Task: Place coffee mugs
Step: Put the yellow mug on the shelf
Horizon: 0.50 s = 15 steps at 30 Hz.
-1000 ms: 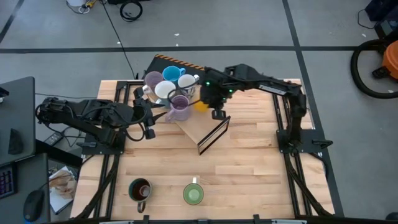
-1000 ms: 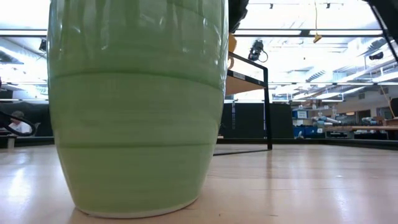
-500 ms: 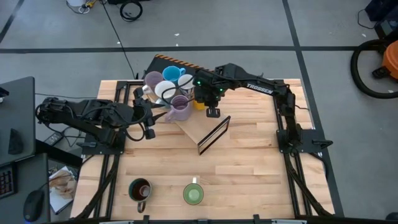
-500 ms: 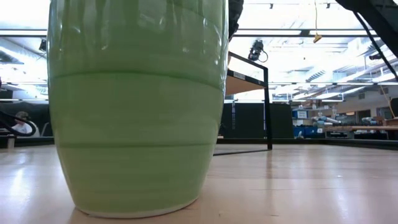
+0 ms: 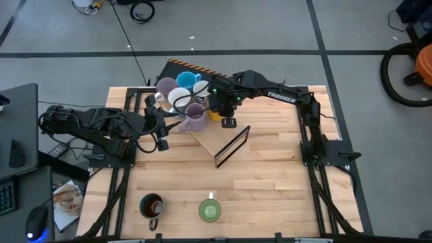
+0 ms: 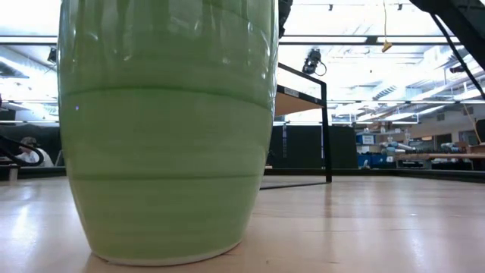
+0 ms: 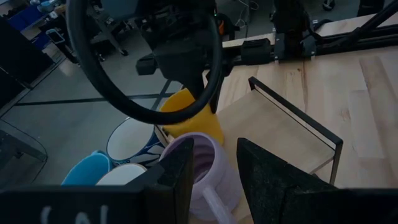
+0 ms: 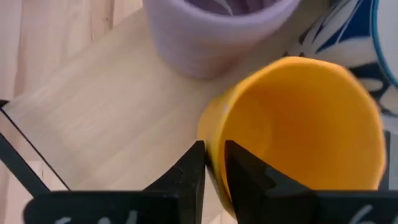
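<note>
Several mugs crowd a sloped wooden board (image 5: 214,138) at the table's far side: two lilac (image 5: 194,116) (image 5: 166,86), a blue one (image 5: 185,81), two white ones (image 5: 179,99) and an orange one (image 5: 216,115). My right gripper (image 8: 213,152) is shut on the orange mug (image 8: 298,124), next to the lilac mug (image 8: 211,31). My left gripper (image 5: 162,135) waits open at the table's left, facing the lilac mug (image 7: 199,168). The green mug (image 5: 209,210) and the dark brown mug (image 5: 152,204) stand on their bases near the near edge. My right gripper holds the orange mug by its rim wall (image 8: 212,130). One finger (image 8: 245,177) is inside the cup and the other (image 8: 186,171) outside, coming from above. The mug's mouth faces up toward the wrist. Whether its base rests on the board I cannot tell.
A black metal frame (image 5: 233,145) stands at the board's lower edge. A white mug with blue marks (image 8: 348,37) touches the orange one. The green mug (image 6: 167,129) fills the low view. Bare wooden tabletop (image 5: 270,182) lies between the board and the near mugs.
My right gripper has moved toward the table's left, carrying the orange mug to the cluster, mostly in the first half second. The other mugs have kept their places.
</note>
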Each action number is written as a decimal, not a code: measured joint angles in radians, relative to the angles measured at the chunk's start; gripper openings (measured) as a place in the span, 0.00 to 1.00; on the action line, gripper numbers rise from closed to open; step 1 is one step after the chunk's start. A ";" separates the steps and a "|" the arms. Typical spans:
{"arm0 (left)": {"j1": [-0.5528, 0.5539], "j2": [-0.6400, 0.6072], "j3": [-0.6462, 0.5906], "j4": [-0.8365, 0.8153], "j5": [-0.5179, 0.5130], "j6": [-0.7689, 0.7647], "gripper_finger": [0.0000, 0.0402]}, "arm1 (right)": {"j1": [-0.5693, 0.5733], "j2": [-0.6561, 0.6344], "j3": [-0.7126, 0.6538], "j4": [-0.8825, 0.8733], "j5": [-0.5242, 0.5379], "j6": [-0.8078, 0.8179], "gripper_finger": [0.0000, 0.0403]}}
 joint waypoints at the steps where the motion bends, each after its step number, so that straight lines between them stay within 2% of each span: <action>1: 0.000 0.000 0.000 0.000 0.000 0.000 0.32 | 0.002 0.000 0.000 0.008 0.000 0.000 0.17; 7: 0.000 0.000 0.000 0.000 0.000 0.002 0.32 | 0.014 0.000 0.000 0.035 0.005 0.031 0.19; 15: 0.000 0.000 0.000 0.000 0.000 0.002 0.32 | 0.019 -0.002 0.008 0.085 -0.013 0.227 0.19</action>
